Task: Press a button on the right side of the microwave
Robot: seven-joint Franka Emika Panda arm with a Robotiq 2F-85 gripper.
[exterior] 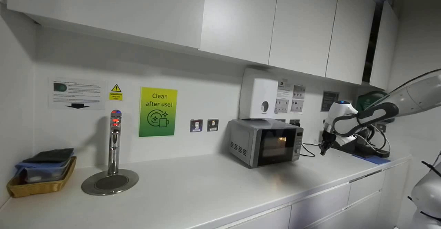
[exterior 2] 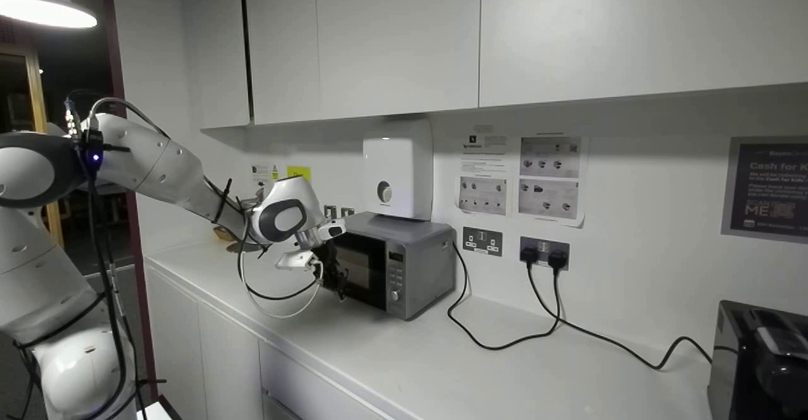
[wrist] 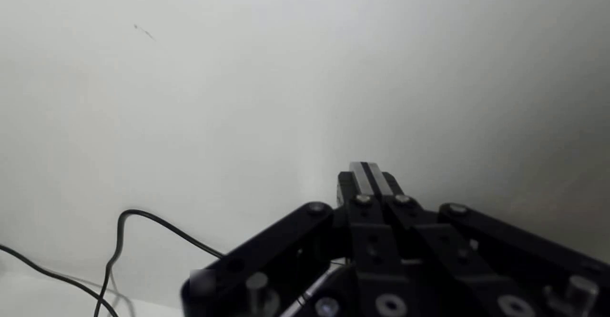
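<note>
The silver-grey microwave [exterior: 243, 139] stands on the counter against the wall, and it also shows in an exterior view [exterior 2: 429, 268]. Its dark glass door has a small orange glow inside. The control panel [exterior 2: 396, 275], with a display, rows of buttons and a round knob, is at the right of its front. My gripper [exterior: 322, 150] is apart from the panel, tilted downward above the counter. In an exterior view the gripper [exterior 2: 341, 284] overlaps the door, left of the panel. In the wrist view the fingers [wrist: 371, 165] are together with nothing between them; the microwave is not recognisable there.
A white wall dispenser [exterior 2: 398, 167] hangs above the microwave, under overhead cabinets [exterior: 241, 15]. Black cables [exterior 2: 499, 346] lie on the counter [exterior 2: 505, 382]. A dark machine [exterior 2: 757, 363] stands at its end. A tap [exterior: 114, 146] and a basket [exterior: 41, 186] are at the far end.
</note>
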